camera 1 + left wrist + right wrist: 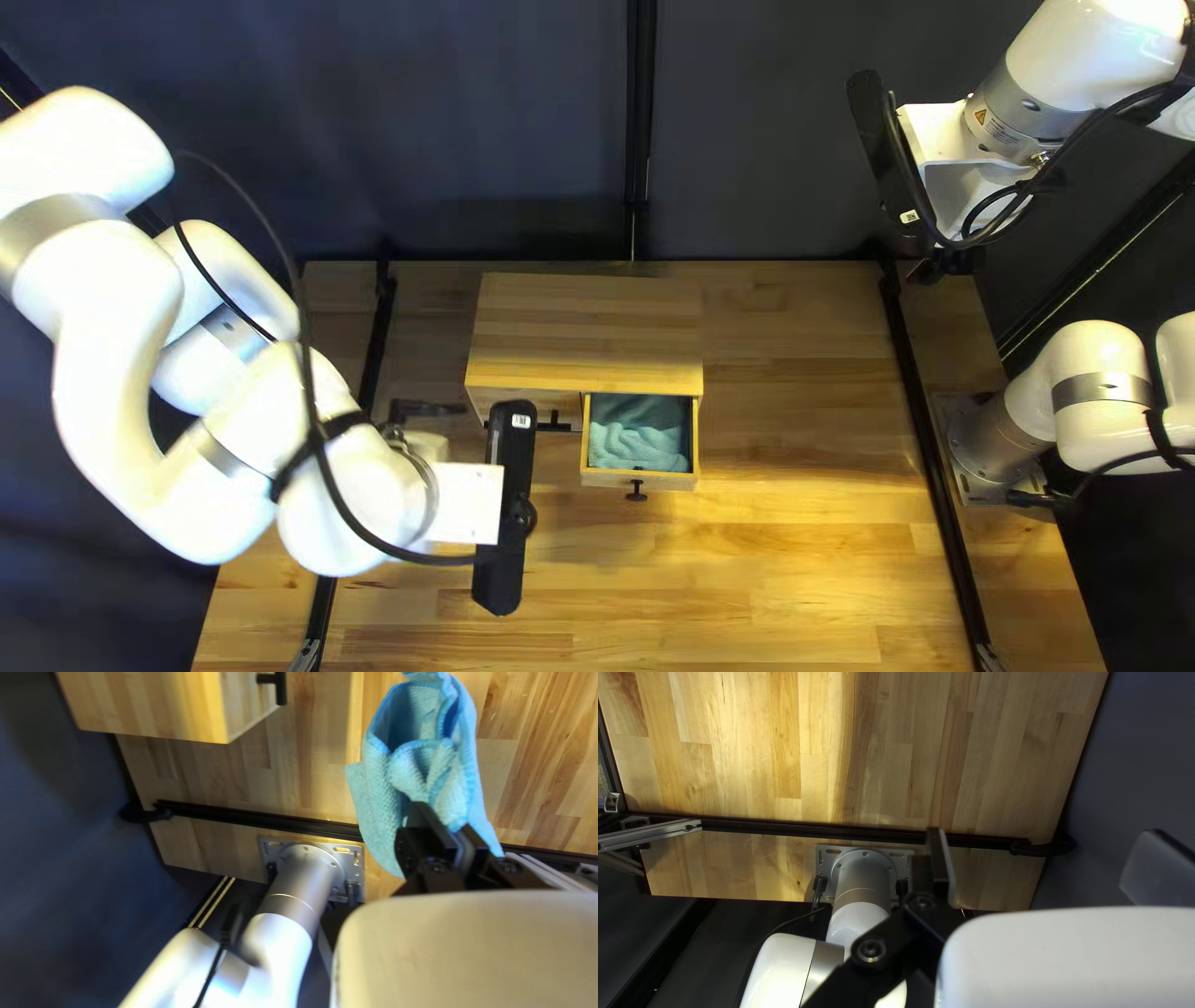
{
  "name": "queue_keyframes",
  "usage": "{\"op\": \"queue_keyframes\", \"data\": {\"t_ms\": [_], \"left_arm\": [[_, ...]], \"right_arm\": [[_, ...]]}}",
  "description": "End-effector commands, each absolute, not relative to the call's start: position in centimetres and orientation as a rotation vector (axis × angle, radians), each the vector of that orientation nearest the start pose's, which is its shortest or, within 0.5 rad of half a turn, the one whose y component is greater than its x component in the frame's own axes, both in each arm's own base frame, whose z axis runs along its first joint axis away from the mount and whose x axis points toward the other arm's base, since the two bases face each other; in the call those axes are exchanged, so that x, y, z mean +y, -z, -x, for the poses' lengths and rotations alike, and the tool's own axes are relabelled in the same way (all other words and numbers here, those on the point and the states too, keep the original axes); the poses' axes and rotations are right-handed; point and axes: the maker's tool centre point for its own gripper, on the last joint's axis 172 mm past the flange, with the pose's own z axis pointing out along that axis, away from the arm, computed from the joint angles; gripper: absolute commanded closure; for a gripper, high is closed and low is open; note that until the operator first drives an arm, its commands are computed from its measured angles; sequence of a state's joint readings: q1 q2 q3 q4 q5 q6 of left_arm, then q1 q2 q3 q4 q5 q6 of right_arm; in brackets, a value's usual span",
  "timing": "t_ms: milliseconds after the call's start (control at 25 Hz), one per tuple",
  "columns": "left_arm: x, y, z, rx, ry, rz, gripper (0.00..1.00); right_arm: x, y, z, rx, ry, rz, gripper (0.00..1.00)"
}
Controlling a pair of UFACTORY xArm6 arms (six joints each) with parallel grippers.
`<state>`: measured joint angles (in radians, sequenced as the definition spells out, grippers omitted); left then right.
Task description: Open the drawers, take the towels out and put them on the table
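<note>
Left gripper (448, 828) clamped on crumpled light-blue waffle-weave cloth towel (411, 765), folds bunched, hem darker blue; right gripper (1041, 851) spread open.

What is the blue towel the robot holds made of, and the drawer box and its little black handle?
Blue towel in the left pincer: soft woven cloth, probably microfibre; nubbly weave, droops in folds.
Drawer box: pale wood, smooth matte, with visible grain and plank strips.
Handle: black, matte, likely metal or plastic; can't tell which.

2 glossy white arms (112, 373) with silver bands (1102, 392), black cables (309, 392).
</note>
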<state>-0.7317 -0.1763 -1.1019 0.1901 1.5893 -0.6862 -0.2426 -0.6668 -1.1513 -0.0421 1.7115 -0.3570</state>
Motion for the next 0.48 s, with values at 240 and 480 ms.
{"op": "queue_keyframes", "data": {"t_ms": [240,480], "left_arm": [[-20.5,-21.7,-29.6,0.085,-0.167,2.714,1.00],[-17.5,-22.9,-29.7,0.083,-0.186,2.647,1.00]], "right_arm": [[-7.9,-42.3,-27.2,-0.170,0.144,3.205,0.00],[-7.9,-42.3,-27.2,-0.170,0.144,3.205,0.00]]}}
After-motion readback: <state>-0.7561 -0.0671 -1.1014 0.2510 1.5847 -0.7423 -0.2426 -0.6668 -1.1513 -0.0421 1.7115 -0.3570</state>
